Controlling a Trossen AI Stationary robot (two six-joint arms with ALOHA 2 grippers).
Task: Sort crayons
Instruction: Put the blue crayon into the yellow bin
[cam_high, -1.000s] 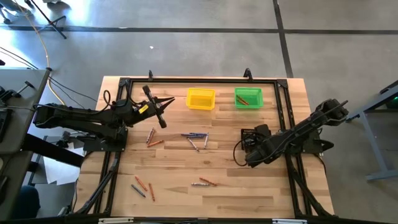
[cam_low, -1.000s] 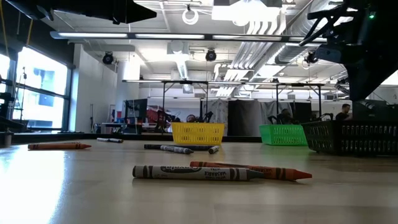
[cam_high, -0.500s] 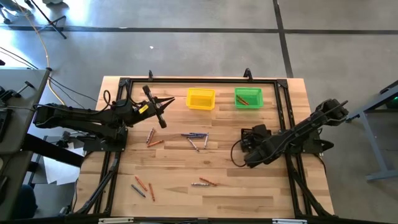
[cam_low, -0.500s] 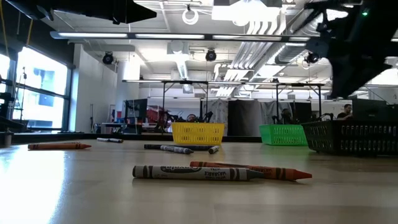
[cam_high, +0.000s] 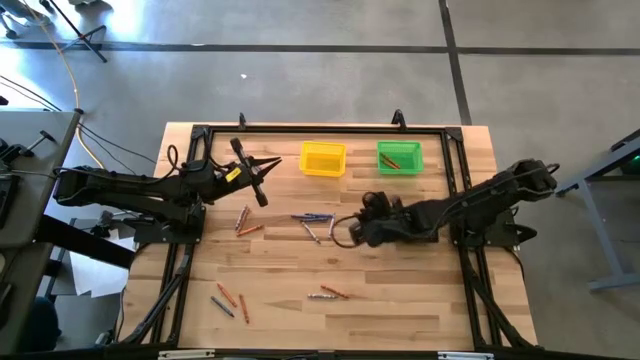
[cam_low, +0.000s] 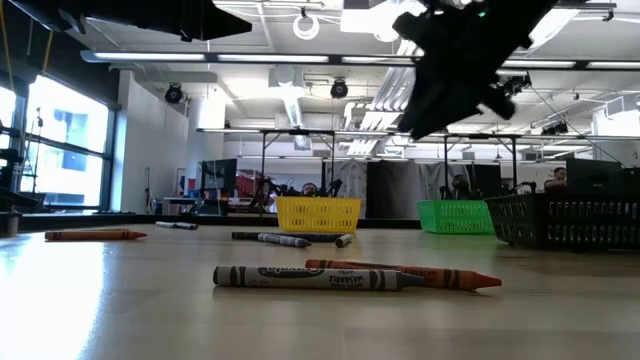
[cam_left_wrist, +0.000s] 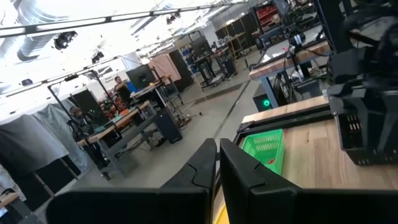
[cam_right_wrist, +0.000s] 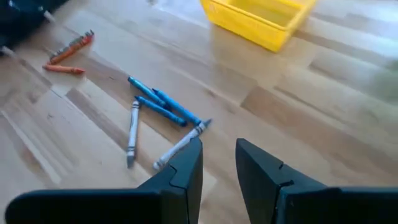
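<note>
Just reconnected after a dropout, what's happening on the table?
Crayon sorting is under way. The right claw, fingers apart and empty, is over mid-table near the blue and grey crayons. The left claw is shut and waits raised near the yellow bin. The green bin already holds two orange crayons; most others lie loose.

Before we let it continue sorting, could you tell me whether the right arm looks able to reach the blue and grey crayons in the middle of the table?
Probably yes: the right gripper, open, hovers beside the blue and grey crayons, with only bare table between them.
</note>
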